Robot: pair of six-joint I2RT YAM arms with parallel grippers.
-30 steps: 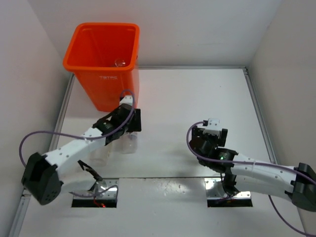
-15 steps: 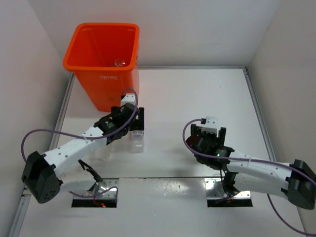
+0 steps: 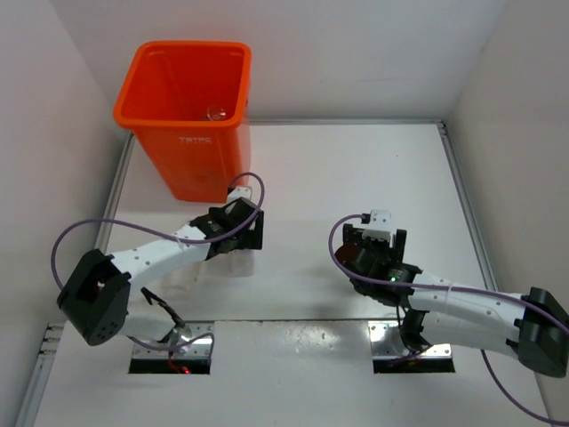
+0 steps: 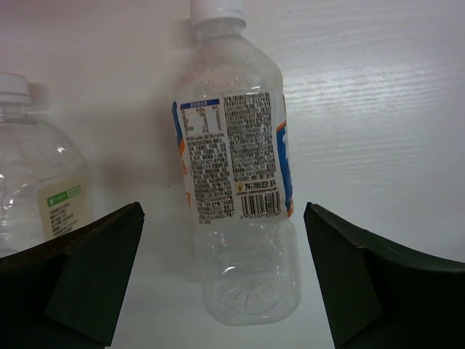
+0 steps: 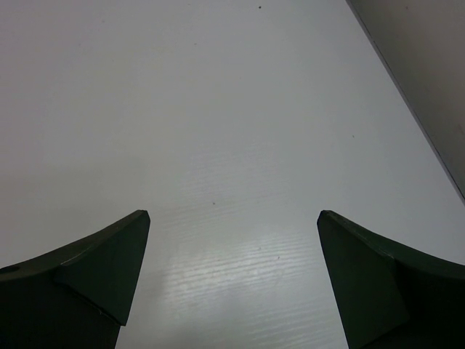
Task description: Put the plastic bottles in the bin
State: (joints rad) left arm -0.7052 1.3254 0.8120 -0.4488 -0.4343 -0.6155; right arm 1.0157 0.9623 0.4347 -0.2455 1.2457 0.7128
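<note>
Left pincer (image 4: 224,211) is spread wide and grips nothing. A clear bottle (image 4: 236,174) with a printed white and blue label lies on the bench (image 4: 378,109) between its fingers, touching neither, white cap pointing away. Just beside it, at the wrist view's left edge, is a second bottle (image 4: 33,189) with a small pale label. Farther off, the orange bin (image 3: 133,111) holds a third bottle (image 3: 214,113) near its right wall. Right pincer (image 5: 232,214), likewise released, hangs over the bench.

bin (image 3: 191,160): orange, upright | labelled bottle (image 4: 236,167): clear, lying flat | second bottle (image 4: 29,182): just beside
</note>
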